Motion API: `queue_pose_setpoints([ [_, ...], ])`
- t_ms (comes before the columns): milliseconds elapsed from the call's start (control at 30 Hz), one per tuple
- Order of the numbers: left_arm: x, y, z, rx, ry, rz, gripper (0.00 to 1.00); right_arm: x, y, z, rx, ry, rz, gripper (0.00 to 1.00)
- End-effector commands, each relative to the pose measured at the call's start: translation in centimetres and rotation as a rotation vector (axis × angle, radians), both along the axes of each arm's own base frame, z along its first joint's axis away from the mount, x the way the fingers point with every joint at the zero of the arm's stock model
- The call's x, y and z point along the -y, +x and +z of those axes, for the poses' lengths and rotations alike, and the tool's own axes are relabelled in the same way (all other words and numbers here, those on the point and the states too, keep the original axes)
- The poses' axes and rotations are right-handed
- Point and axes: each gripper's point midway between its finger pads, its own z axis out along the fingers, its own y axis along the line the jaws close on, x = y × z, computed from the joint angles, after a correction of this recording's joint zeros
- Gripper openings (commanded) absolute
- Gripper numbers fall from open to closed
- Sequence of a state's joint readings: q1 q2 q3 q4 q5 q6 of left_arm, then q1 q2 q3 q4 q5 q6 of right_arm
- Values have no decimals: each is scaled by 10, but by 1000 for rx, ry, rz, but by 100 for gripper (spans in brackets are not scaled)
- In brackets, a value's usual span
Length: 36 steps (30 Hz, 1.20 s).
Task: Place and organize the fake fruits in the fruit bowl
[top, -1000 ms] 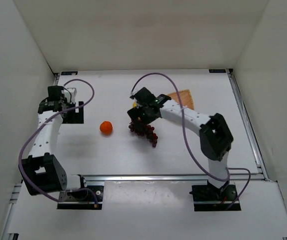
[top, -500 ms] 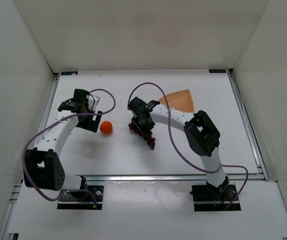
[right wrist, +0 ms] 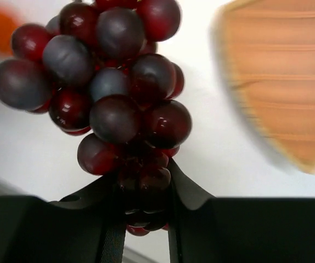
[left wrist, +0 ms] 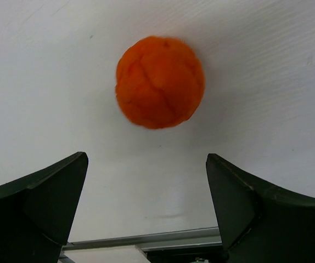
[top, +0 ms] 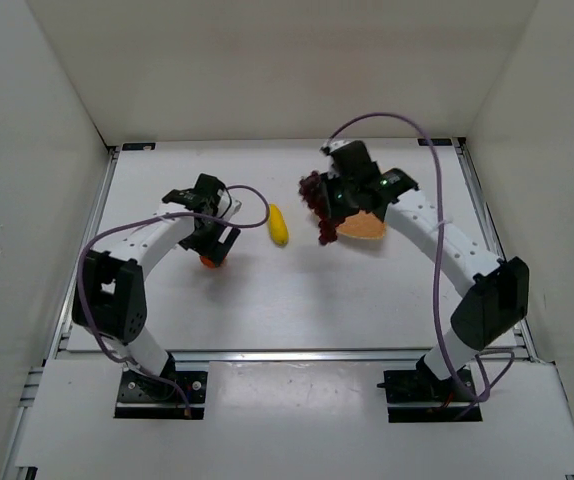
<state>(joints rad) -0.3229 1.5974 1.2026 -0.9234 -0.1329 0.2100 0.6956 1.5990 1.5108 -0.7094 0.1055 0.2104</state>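
While holding the floppy, likely light grape bunch clamped by one end in right pincer beside the fruit bowl, poised with left pincer spread over orange on bench.

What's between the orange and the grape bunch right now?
The yellow banana lies between the orange and the grape bunch; the top view shows it.

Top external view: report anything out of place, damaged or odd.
Nothing broken or spilled. The dark purple-red grape bunch dangles from the right hand beside the tan woven basket dish; the short yellow banana and round orange lie on the table, the orange below the open left hand.
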Motion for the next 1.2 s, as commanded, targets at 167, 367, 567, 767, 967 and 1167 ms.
queue_pose_setpoints([
  [167, 41, 24, -9, -20, -12, -93, 100, 90, 96, -41, -161, -55, -398, 7],
  [367, 37, 25, -34, -80, 55, -58, 100, 108, 131, -72, -242, -29, -507, 55],
  [567, 21, 31, -42, -76, 154, -27, 100, 115, 125, -66, -258, -20, -496, 89],
  [767, 31, 34, -52, -111, 121, -47, 68, 119, 112, -29, -172, 40, -500, 92],
  [967, 37, 43, -48, -91, 101, -49, 39, 126, 88, -15, -138, 68, -505, 92],
  [1167, 43, 42, -33, -52, 130, -101, 31, 132, 67, -13, -125, 84, -512, 92],
])
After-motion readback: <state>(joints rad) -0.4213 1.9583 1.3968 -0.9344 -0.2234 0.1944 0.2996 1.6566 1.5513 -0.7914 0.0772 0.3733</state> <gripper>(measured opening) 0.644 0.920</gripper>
